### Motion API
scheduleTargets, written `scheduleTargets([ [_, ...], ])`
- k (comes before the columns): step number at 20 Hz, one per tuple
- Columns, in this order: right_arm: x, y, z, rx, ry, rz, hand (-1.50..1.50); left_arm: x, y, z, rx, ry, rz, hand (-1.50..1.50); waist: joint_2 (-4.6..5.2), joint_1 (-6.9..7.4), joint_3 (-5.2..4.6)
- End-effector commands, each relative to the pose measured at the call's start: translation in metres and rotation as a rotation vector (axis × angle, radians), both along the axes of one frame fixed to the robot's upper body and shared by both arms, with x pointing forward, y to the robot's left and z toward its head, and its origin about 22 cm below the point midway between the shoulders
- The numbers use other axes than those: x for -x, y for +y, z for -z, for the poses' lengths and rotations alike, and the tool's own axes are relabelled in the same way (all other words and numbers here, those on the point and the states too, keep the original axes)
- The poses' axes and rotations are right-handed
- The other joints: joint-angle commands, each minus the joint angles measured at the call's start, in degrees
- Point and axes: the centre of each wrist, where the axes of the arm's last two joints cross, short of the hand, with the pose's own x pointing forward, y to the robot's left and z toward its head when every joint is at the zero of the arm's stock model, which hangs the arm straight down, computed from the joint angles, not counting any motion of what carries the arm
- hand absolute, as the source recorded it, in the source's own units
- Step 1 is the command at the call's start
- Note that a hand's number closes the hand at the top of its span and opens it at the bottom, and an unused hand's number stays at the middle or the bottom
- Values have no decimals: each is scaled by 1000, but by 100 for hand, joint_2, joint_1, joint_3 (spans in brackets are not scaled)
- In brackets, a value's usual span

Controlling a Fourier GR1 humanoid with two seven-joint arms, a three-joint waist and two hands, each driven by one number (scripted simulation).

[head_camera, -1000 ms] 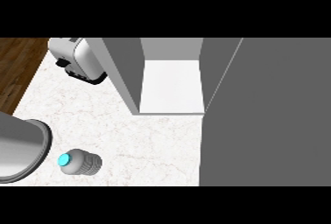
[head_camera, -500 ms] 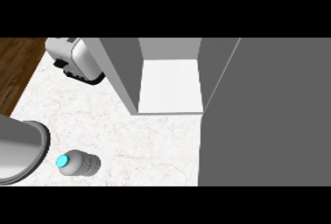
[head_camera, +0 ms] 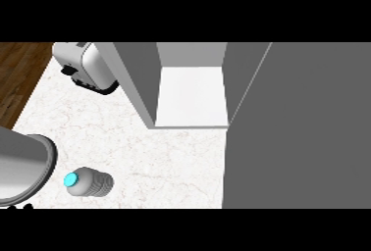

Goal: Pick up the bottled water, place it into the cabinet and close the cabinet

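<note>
The bottled water [head_camera: 88,182] stands upright on the marble counter [head_camera: 145,152] at the lower left, seen from above: a grey body with a cyan cap. The cabinet [head_camera: 192,98] is open at the upper middle, showing a bare white shelf. Its dark grey door [head_camera: 301,127] swings out and fills the right side. A large grey cylinder [head_camera: 20,166] at the left edge stands on the counter just left of the bottle. A few black tips [head_camera: 20,207] at the lower left edge may belong to my left hand. My right hand does not show.
A silver toaster [head_camera: 87,68] sits at the counter's back left, close to the cabinet's left wall [head_camera: 134,81]. Dark wooden floor [head_camera: 18,73] lies beyond the counter's left edge. Bare marble stretches between the bottle and the cabinet's opening.
</note>
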Motion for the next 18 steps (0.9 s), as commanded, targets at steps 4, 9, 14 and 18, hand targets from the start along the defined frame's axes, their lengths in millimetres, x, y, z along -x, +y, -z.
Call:
scheduleTargets([
  [4,23,6,-48,-14,-65,-39,-150,-8,30,47,38,64,-10,-150,16,-53,2],
  [9,24,-3,-31,-11,-76,-25,-150,-12,33,96,36,88,-2,-150,21,-22,6],
  [14,38,0,-47,3,-63,-22,-150,-39,44,117,65,61,-19,-150,31,-92,2],
  [18,35,-6,-34,1,-65,-19,-150,-43,66,144,71,57,-35,-150,40,-48,6],
])
